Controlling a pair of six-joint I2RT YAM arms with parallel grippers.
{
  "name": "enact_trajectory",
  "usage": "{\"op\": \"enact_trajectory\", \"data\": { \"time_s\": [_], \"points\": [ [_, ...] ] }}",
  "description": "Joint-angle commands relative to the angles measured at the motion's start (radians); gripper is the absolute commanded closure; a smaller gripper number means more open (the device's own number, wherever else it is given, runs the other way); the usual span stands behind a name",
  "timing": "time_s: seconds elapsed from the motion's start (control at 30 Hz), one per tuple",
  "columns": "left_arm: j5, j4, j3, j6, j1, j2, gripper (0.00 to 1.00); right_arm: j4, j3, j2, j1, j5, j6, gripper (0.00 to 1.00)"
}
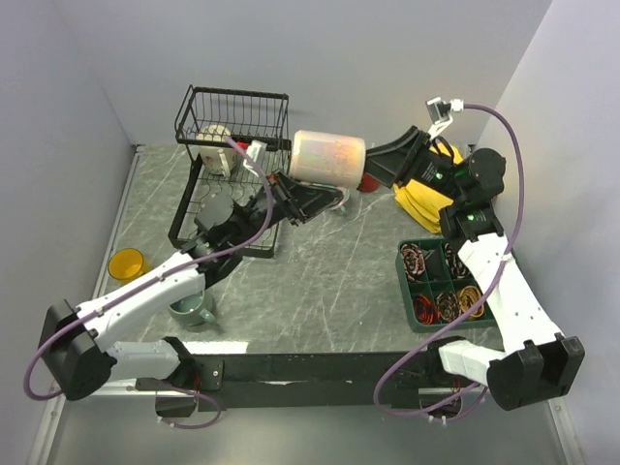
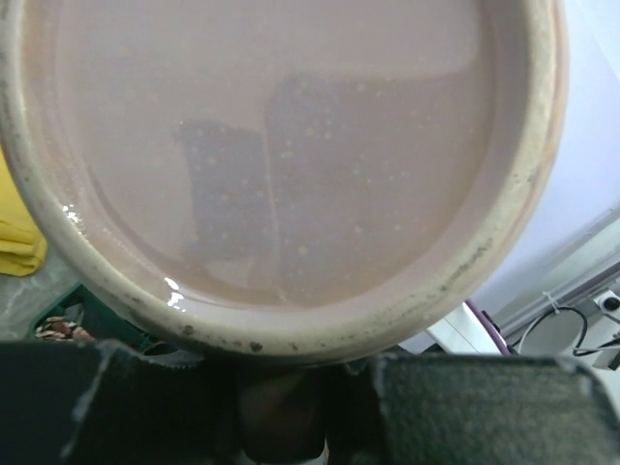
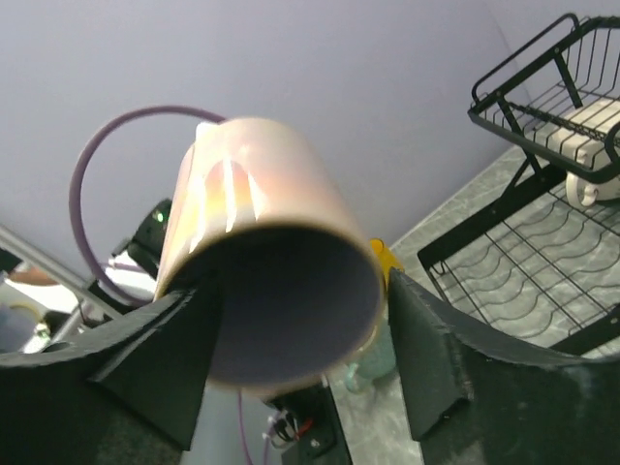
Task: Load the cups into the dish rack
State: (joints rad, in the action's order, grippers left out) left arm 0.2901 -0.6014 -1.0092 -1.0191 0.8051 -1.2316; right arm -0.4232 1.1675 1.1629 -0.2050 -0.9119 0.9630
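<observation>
So here's where we're at: the beige mug (image 1: 329,158) is up in the air, lying on its side, about mid-table and just right of the rack (image 1: 231,228). The left gripper has it. In the right wrist view the right gripper's fingers (image 3: 455,368) are spread wide and letting go of the mug, whose shadowed lilac-looking end faces that camera.

The left gripper (image 1: 320,199) is right under the mug's other end. In the left wrist view we get a lilac disc with a speckled cream rim filling nearly the whole frame. The left fingers (image 2: 484,407) are only dark blocks along the bottom edge. There's a gap between them with something brownish in it, and they're pinching the mug.

Rest of the mugs:
- The cream mug (image 1: 215,136) is in the tall basket end of the rack.
- The yellow mug (image 1: 126,263) is on the table (image 1: 329,281), left of the rack.
- A pale green mug (image 1: 192,308) is on the table too, near the front, half hidden by the left arm.
- The red mug (image 1: 369,182) only peeks out below the beige one.

A yellow cloth (image 1: 426,199) lies at the far right, and the green tray (image 1: 403,286) is in front of it.
</observation>
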Motion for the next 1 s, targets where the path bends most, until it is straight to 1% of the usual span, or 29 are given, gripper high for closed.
{"op": "enact_trajectory", "data": {
  "time_s": [0.0,0.03,0.07,0.2,0.3,0.37,0.43,0.5,0.57,0.63,0.67,0.7,0.8,0.87,0.93,0.97],
  "points": [
    [-0.066,-0.161,0.04,-0.013,-0.04,0.115,0.99,-0.034,-0.043,-0.057,-0.005,-0.048,-0.073,0.23],
    [-0.069,-0.166,0.052,-0.016,-0.047,0.125,0.99,-0.028,-0.052,-0.06,-0.007,-0.053,-0.089,0.22],
    [-0.071,-0.169,0.076,-0.018,-0.055,0.138,0.99,-0.023,-0.072,-0.071,-0.005,-0.056,-0.099,0.19],
    [-0.078,-0.166,0.126,-0.033,-0.109,0.201,0.99,0.021,-0.104,-0.095,-0.007,-0.073,-0.158,0.17],
    [-0.088,-0.129,0.161,-0.018,-0.147,0.248,0.99,0.069,-0.109,-0.114,-0.001,-0.084,-0.213,0.16],
    [-0.115,-0.049,0.181,0.011,-0.168,0.279,0.99,0.107,-0.108,-0.126,0.009,-0.096,-0.269,0.16],
    [-0.153,0.006,0.201,0.062,-0.182,0.332,0.99,0.165,-0.108,-0.14,0.021,-0.119,-0.332,0.16],
    [-0.19,0.101,0.228,0.126,-0.199,0.388,0.99,0.219,-0.115,-0.153,0.038,-0.136,-0.381,0.16],
    [-0.245,0.179,0.26,0.184,-0.221,0.437,0.99,0.286,-0.129,-0.177,0.049,-0.154,-0.467,0.16],
    [-0.279,0.222,0.296,0.212,-0.239,0.466,0.99,0.339,-0.143,-0.196,0.065,-0.159,-0.557,0.16],
    [-0.287,0.248,0.307,0.238,-0.26,0.486,0.99,0.404,-0.149,-0.198,0.073,-0.174,-0.588,0.16],
    [-0.287,0.261,0.317,0.249,-0.273,0.492,0.99,0.425,-0.153,-0.201,0.081,-0.185,-0.616,0.16],
    [-0.325,0.278,0.359,0.28,-0.319,0.512,0.99,0.549,-0.178,-0.203,0.116,-0.219,-0.733,0.16],
    [-0.333,0.278,0.389,0.292,-0.354,0.517,0.99,0.624,-0.207,-0.206,0.133,-0.219,-0.845,0.16],
    [-0.344,0.267,0.417,0.3,-0.38,0.518,0.99,0.661,-0.233,-0.212,0.144,-0.196,-0.953,0.15],
    [-0.35,0.261,0.425,0.301,-0.404,0.514,0.99,0.655,-0.277,-0.215,0.148,-0.19,-0.99,0.15]
  ]
}}
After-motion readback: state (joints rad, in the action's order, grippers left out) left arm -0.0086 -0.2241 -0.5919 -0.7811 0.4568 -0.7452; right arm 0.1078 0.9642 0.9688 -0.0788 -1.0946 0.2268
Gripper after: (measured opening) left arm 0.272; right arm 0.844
